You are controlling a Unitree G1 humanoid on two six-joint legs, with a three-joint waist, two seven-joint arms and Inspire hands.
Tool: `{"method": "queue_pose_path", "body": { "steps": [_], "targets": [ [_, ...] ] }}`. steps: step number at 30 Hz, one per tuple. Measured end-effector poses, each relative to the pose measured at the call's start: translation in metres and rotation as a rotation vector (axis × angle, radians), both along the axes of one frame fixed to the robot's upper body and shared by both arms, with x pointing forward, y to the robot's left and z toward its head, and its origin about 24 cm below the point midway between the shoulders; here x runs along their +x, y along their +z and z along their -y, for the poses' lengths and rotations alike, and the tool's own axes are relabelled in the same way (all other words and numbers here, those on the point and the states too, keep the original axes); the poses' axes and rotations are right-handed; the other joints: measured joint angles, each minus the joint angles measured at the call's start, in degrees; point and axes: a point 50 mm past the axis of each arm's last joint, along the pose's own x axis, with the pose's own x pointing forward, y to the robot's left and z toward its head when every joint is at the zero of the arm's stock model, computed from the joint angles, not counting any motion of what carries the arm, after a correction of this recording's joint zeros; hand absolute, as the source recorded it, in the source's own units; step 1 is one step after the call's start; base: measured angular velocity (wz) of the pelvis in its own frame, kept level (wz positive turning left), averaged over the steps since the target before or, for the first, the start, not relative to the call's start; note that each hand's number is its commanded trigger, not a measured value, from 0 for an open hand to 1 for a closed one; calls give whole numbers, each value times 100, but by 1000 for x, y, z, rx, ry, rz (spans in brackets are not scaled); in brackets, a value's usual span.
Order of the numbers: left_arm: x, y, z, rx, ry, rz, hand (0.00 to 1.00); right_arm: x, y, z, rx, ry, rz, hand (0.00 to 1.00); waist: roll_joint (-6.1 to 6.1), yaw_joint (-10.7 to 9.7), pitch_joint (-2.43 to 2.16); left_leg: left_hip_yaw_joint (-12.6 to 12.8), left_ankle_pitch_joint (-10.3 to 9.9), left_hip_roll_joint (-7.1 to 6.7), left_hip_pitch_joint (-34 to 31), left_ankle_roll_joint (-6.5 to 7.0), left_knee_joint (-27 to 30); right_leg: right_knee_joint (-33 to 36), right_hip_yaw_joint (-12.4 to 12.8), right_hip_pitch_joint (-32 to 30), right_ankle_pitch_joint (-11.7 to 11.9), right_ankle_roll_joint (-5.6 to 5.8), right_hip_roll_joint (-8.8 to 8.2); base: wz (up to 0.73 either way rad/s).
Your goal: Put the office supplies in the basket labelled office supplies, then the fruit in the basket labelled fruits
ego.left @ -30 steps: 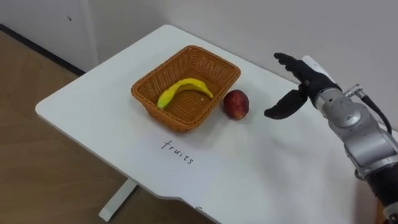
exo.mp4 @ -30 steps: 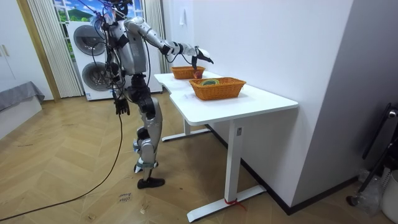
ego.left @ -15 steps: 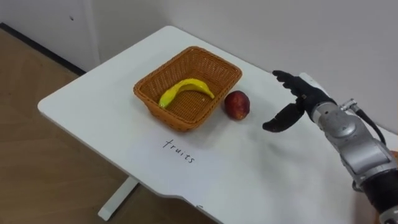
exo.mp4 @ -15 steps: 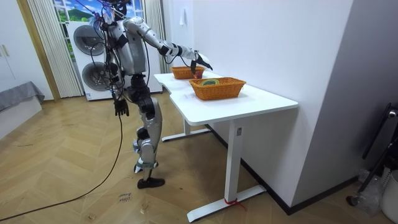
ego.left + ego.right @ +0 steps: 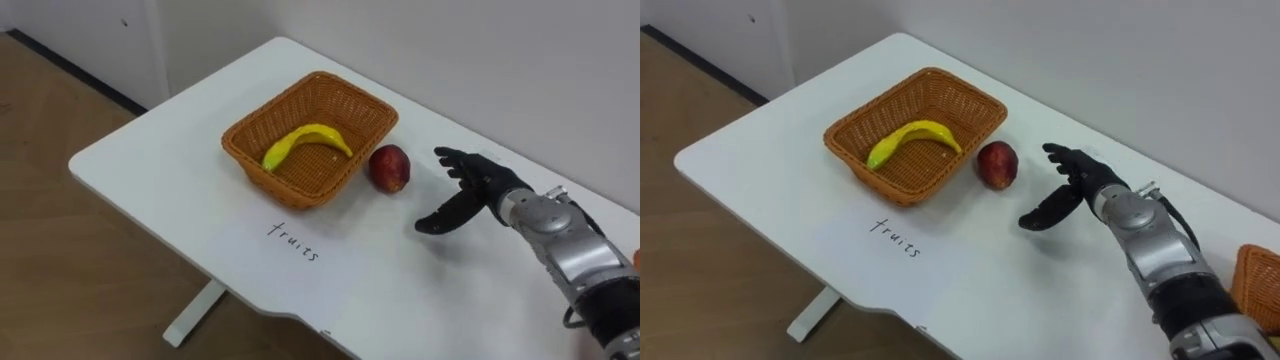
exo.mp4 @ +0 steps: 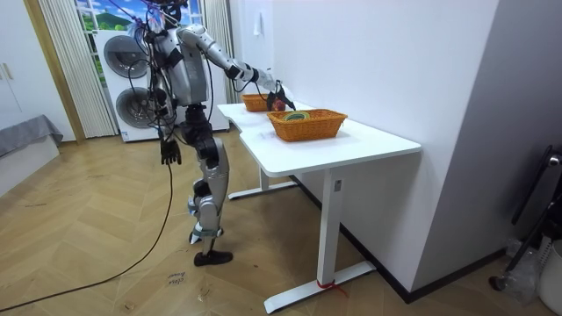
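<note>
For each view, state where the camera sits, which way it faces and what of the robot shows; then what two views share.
Left eye view: on the robot's head, looking down at the table, basket, banana and red fruit; open right robot hand shows.
Right eye view: just beside it, same scene, same hand.
Room view: out in the room, facing the whole robot at the table.
Shared: all show the basket.

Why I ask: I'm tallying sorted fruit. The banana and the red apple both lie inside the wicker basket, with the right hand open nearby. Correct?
Not quite. The left eye view shows the red apple on the white table just outside the wicker basket; only the banana lies inside. The right hand is open nearby.
</note>
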Motion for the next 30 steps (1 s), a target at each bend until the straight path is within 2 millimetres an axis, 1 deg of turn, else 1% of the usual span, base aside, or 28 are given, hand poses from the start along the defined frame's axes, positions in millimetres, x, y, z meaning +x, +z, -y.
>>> {"method": "queue_pose_path", "body": {
  "steps": [2, 6, 11, 25, 30],
  "targets": [
    [0, 0, 0, 0, -1, 0, 0, 0, 0, -3, 12, 4, 2, 0, -8, 11, -6, 0, 0, -1, -2, 1, 0, 0, -3, -2, 0, 0, 0, 0],
    [1, 0, 0, 2, -9, 2, 0, 1, -1, -8, 43, 8, 8, 0, -14, 131, -11, -40, 0, -4, -13, 0, 13, 0, -59, 3, 0, 0, -2, 2],
    [-2, 0, 0, 3, -7, -5, 0, 2, 0, -13, 73, 20, 26, 0, -13, 171, -12, -60, 1, -6, -25, -1, 42, 0, -89, 21, 0, 0, -4, 4],
    [-2, 0, 1, -1, -15, 3, 0, 3, 1, -17, 87, 35, 48, 0, -2, 166, -6, -59, 1, -13, -55, -2, 97, 12, -132, 21, 0, -1, -18, 0],
    [-1, 0, 1, -3, -21, 6, 0, 3, 0, -19, 113, 32, 49, 0, 15, 157, 6, -59, 0, -13, -55, -2, 94, 9, -134, 21, 0, 0, -17, 0]
  ]
}}
